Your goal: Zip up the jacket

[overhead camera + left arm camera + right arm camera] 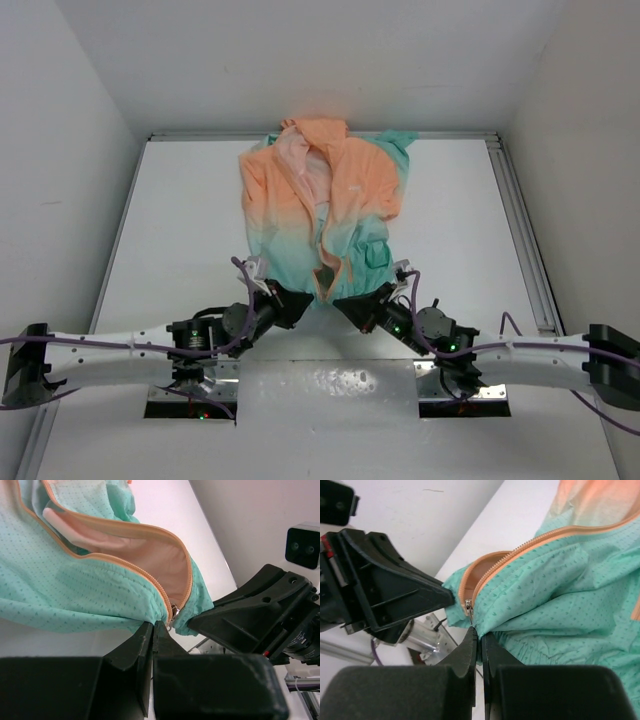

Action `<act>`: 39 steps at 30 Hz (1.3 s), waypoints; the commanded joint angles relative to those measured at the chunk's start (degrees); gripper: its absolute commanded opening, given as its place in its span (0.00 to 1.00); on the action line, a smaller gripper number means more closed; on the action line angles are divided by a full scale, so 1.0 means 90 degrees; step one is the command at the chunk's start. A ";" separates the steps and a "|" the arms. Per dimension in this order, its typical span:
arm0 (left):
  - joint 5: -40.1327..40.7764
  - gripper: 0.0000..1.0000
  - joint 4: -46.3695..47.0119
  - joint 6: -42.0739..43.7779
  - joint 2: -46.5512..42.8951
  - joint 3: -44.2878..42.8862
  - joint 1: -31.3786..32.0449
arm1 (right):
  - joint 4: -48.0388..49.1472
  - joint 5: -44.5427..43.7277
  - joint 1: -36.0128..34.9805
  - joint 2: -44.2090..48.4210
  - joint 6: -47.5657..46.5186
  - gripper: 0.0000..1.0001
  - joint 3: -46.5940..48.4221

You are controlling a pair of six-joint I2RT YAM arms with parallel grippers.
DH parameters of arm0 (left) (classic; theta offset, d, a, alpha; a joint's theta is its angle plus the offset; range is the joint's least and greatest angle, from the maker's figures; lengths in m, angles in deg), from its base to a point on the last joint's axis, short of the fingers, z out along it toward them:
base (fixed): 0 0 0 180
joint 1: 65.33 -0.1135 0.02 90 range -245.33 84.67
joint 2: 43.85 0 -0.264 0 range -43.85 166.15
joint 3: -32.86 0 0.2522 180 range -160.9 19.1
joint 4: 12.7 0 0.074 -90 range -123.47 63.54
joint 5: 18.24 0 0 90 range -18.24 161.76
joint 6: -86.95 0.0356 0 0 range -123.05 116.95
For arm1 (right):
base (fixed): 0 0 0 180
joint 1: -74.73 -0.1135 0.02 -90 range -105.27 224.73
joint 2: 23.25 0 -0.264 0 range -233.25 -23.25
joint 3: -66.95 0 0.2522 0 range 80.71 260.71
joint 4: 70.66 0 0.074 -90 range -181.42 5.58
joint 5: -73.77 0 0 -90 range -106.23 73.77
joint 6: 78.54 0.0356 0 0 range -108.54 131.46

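The jacket [320, 200] lies on the white table, peach hood at the far side and teal hem toward the arms, its front open above the bottom few centimetres. Both grippers meet at the hem. My left gripper [298, 300] is shut on the teal hem [100, 615] just left of the zipper's foot, its fingertips [150, 627] pressed together. My right gripper [345, 300] is shut on the hem right of the zipper [520, 630]. The metal slider [468, 605] sits at the zipper's bottom, its pull hanging to my right fingertips [471, 634]. The orange zipper [150, 577] gapes open over pink lining.
White walls close in the table on the left, far and right sides. A metal rail [520, 220] runs along the table's right edge. The arm bases sit on plates [190, 400] at the near edge. The right gripper's black body [250, 615] fills the left wrist view's right side.
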 commanded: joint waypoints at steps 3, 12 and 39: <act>-0.0253 0.00 0.0514 0.0099 -0.0138 -0.0155 -0.0079 | 0.0112 0.0490 -0.0038 0.0230 -0.0073 0.00 0.0113; -0.0360 0.00 0.0671 0.0314 -0.0364 0.0031 -0.0088 | -0.0789 0.0959 -0.0038 0.0309 0.0073 0.00 0.0397; -0.1795 0.00 0.1091 0.1564 -0.1184 0.0226 -0.0440 | -0.3670 0.2014 -0.0038 0.1490 -0.1146 0.00 0.1754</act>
